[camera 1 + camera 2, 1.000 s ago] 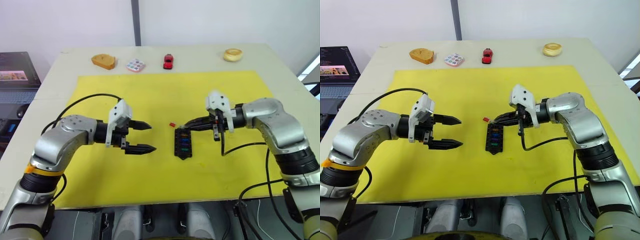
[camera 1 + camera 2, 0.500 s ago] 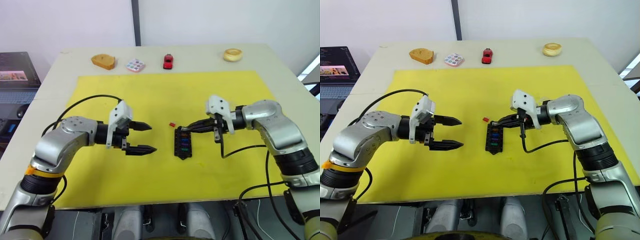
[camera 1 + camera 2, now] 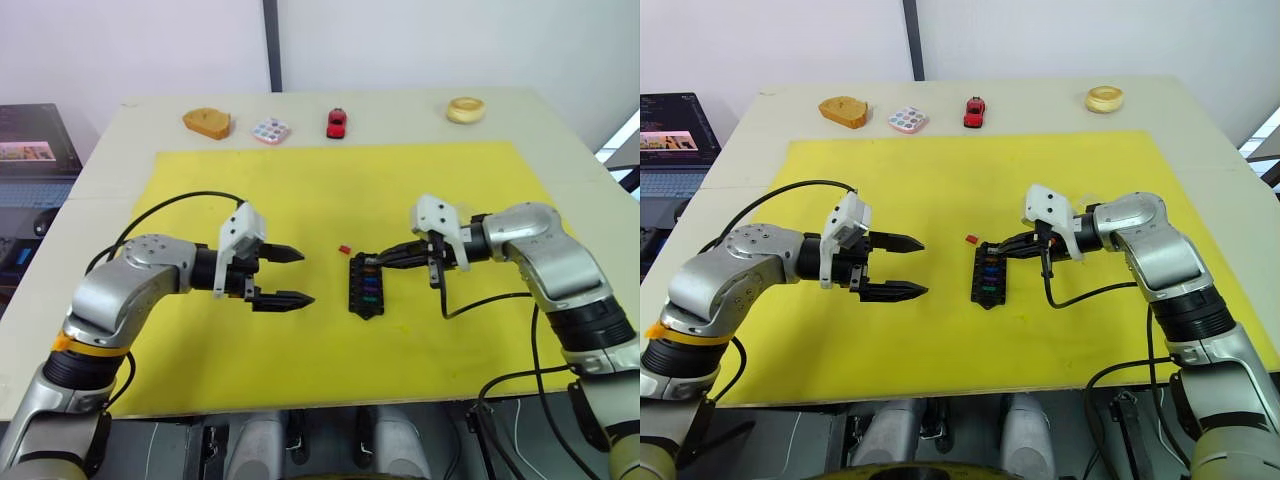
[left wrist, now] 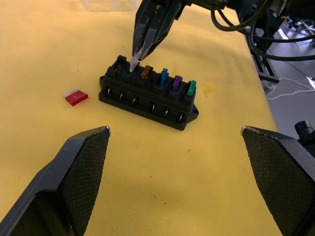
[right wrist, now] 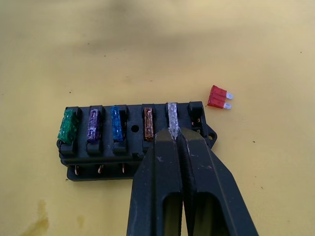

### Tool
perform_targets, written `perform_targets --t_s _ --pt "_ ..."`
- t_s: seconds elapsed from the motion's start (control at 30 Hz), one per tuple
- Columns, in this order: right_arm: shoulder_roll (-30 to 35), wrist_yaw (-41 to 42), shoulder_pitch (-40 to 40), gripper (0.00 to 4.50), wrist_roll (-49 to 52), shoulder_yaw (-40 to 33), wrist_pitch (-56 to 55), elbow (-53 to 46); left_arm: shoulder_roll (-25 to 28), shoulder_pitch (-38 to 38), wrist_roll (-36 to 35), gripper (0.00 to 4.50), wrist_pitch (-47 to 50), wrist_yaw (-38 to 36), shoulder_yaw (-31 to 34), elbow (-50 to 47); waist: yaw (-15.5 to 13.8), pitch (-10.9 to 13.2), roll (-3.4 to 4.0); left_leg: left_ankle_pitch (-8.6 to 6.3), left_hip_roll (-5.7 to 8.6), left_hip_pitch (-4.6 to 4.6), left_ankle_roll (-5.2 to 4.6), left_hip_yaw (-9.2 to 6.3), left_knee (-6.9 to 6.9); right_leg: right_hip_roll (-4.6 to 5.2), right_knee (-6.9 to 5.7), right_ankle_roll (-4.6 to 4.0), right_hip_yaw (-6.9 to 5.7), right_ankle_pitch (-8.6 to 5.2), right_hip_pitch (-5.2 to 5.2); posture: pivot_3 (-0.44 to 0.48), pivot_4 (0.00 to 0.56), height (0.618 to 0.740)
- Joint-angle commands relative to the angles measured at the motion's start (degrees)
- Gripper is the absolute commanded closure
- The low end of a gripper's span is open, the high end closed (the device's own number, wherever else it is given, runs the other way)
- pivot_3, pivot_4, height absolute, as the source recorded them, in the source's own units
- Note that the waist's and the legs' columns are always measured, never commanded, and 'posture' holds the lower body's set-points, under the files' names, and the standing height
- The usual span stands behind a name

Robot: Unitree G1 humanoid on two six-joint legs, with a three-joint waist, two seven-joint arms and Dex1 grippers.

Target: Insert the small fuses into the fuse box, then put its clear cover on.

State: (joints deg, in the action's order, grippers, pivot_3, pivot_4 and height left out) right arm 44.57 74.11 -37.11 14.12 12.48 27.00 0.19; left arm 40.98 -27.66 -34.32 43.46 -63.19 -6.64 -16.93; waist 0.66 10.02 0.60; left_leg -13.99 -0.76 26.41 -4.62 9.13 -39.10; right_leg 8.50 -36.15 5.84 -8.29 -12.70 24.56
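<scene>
The right hand [image 5: 175, 135], closed on the grey fuse [image 5: 172, 117], has lowered it into the fuse box [image 4: 147, 93]; the red fuse [image 4: 76, 97] waits at its eleven o'clock, left hand [image 3: 288, 275] wide open, empty.

The right pincer [image 5: 175, 135] has lowered, bringing its grey fuse [image 5: 172, 119] onto the fuse box [image 5: 133, 142].

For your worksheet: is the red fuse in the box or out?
Out: the red fuse lies flat on the yellow mat, beside the fuse box.
</scene>
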Motion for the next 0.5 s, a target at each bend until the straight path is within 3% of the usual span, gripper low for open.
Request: perform_targets --t_s 0.03,0.5 --pt "-0.05 -0.06 -0.98 4.5 -0.3 -0.46 -0.83 -0.14 -0.07 0.05 -0.54 0.02 -0.49 0.36 0.75 -1.68 0.01 0.0 0.0 0.0 0.0 0.0 0.0 0.0 0.0 0.0 0.0 0.0 0.0 0.0 0.0 0.0 0.15 0.74" --pt "-0.02 0.7 -1.15 4.5 -2.51 1.37 -1.23 -0.16 -0.45 0.21 -1.45 0.02 0.52 1.66 0.97 -2.81 0.0 0.0 0.0 0.0 0.0 0.0 0.0 0.0 0.0 0.0 0.0 0.0 0.0 0.0 0.0 0.0 0.15 0.74"
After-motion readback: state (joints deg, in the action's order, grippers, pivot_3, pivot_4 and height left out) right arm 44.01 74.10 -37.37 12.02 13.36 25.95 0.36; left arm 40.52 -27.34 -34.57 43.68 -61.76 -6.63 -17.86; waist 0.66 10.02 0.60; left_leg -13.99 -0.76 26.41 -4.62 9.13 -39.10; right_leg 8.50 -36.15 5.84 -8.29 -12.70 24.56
